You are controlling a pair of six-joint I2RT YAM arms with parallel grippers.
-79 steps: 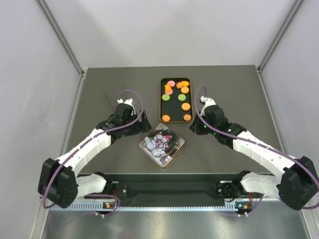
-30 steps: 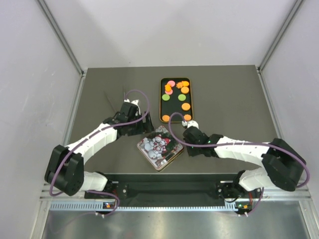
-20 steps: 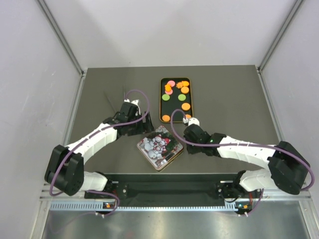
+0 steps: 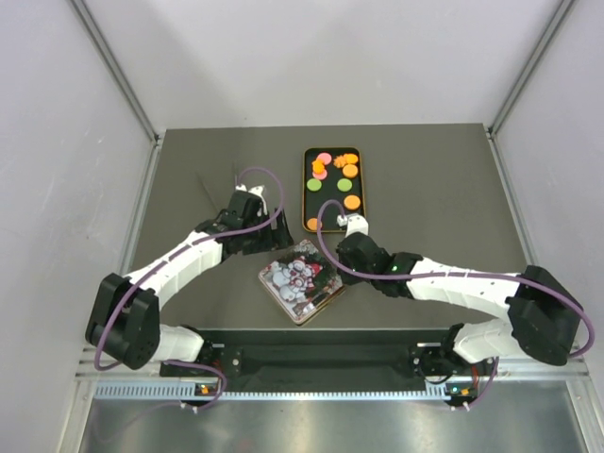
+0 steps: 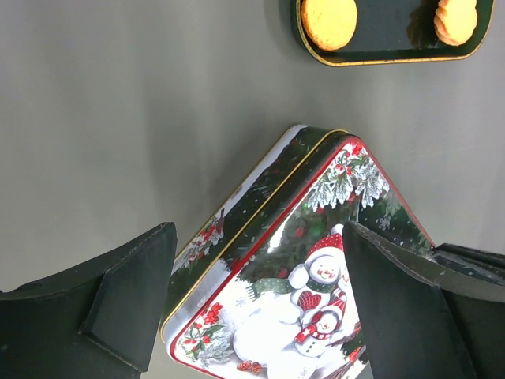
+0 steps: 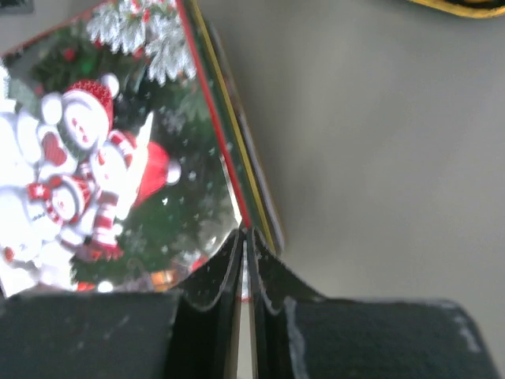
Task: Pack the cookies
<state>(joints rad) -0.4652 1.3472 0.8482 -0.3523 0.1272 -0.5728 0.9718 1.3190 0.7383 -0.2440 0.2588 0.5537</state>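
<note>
We see our left gripper (image 5: 259, 237) spread wide over the snowman tin (image 4: 304, 276). Our right gripper (image 6: 246, 237) is clenched, its tips at the tin's right edge. The cookies (image 4: 344, 185) lie on the far tray (image 4: 307, 193).

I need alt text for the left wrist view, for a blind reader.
A closed snowman tin lies on the grey table, framed by the open left claw. Beyond it, a dark tray holds two orange cookies.

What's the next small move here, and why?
Probably open the right gripper at the tin's edge: its lid is on, and the shut right gripper rests at the lid's edge, seemingly ready to pry.
</note>
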